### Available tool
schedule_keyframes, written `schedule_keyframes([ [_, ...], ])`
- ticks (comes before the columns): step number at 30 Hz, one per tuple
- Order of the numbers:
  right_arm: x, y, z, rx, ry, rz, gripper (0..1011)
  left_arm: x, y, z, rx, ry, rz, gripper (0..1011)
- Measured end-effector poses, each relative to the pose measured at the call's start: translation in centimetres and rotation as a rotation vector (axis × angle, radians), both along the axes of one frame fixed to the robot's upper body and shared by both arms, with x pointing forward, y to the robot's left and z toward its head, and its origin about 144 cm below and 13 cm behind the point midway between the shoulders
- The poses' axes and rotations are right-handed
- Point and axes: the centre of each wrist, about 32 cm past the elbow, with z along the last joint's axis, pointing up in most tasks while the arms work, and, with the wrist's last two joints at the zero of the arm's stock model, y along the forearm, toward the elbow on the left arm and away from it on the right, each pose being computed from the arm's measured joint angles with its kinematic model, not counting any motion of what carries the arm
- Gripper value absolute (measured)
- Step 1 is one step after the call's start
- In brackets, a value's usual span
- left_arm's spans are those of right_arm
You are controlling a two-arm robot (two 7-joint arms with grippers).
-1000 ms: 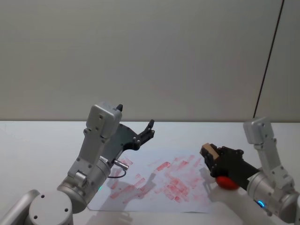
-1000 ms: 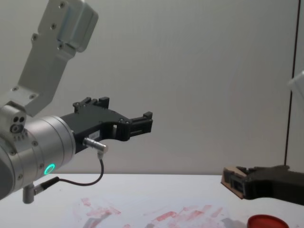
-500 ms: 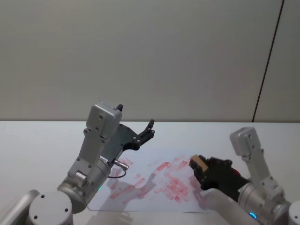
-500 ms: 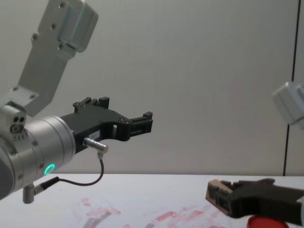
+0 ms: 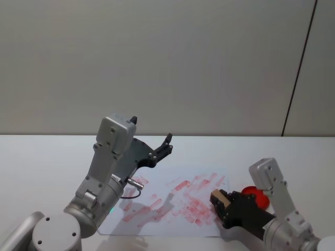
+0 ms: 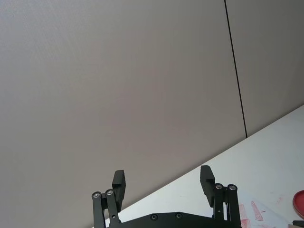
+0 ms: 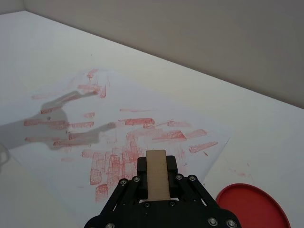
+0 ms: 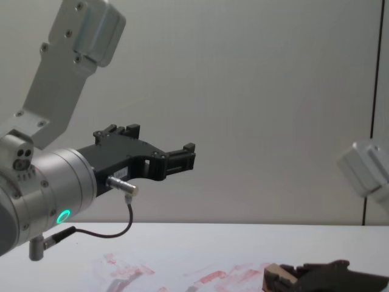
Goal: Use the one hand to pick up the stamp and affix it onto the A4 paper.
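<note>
Grippers: two. The left gripper [image 6: 163, 183] and the right gripper [image 5: 222, 206].
Fingers [image 6: 118, 181]: two counted on the left gripper. Two black ones also flank the block in the right wrist view.
Stamp [image 7: 156, 175]: one, a tan wooden block.
Paper [image 7: 152, 107]: one white sheet.
Red prints [image 7: 114, 166] on the sheet: many, well past a dozen. They are smeared and overlapping, so no exact tally is possible.
Ink pad [image 7: 251, 206]: one, round and red.
Surface [image 5: 42, 157]: one, white.
Green light [image 8: 62, 216]: one, on the silver cylinder.
Cable [image 8: 115, 234]: one, thin and dark, looping under that cylinder.
</note>
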Motion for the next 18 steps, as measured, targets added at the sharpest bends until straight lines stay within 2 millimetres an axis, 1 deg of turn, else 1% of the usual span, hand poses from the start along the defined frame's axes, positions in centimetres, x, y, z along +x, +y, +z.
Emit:
schedule_keyframes([
  [9, -0.2, 0.0, -0.9, -0.024, 0.019, 0.004, 217, 0.0, 0.0, 0.0, 0.0, 0.0, 0.0, 1002],
  [18, -0.3, 0.0, -1.2, -0.032, 0.024, 0.007, 218, 0.0, 0.0, 0.0, 0.0, 0.0, 0.0, 1003],
])
